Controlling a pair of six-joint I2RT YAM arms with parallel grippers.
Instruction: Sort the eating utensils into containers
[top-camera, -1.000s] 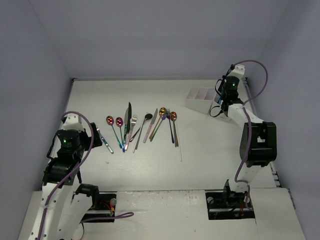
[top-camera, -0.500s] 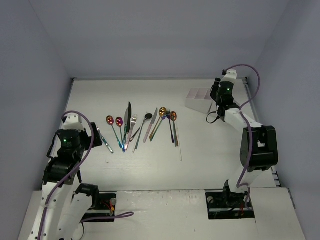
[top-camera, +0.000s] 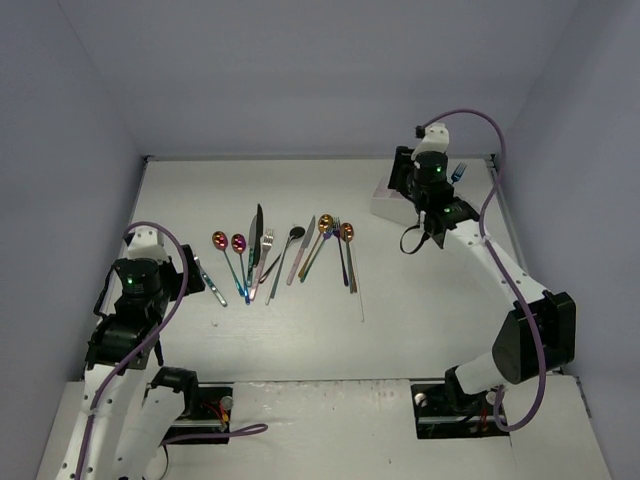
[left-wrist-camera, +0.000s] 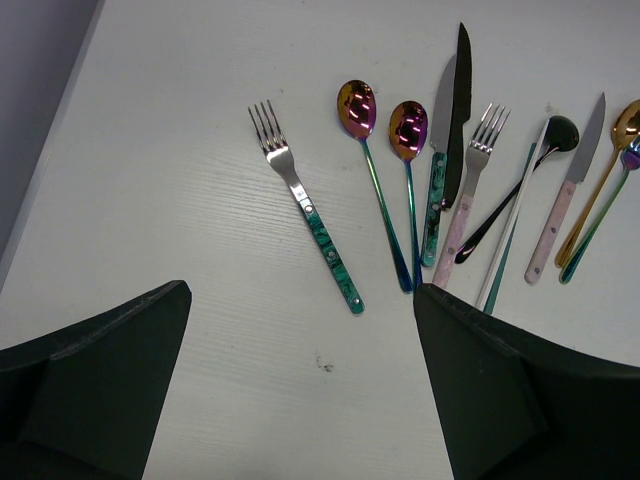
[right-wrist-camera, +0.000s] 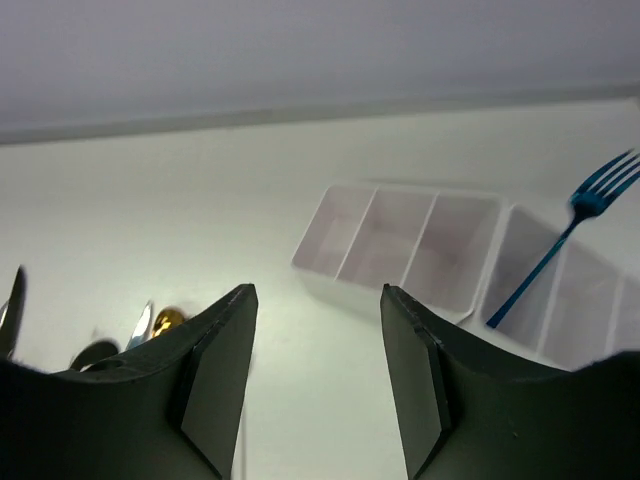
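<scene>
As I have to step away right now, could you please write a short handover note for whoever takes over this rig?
Left gripper: open, empty, hovering over the table near the green-handled fork.
Right gripper: open, empty, close to the white containers at the far right.
Done: one blue fork stands tilted in a compartment, tines up.
Left: the other utensils, roughly a dozen forks, spoons and knives, lie in a row mid-table. The three compartments nearest the right gripper look empty.
</scene>
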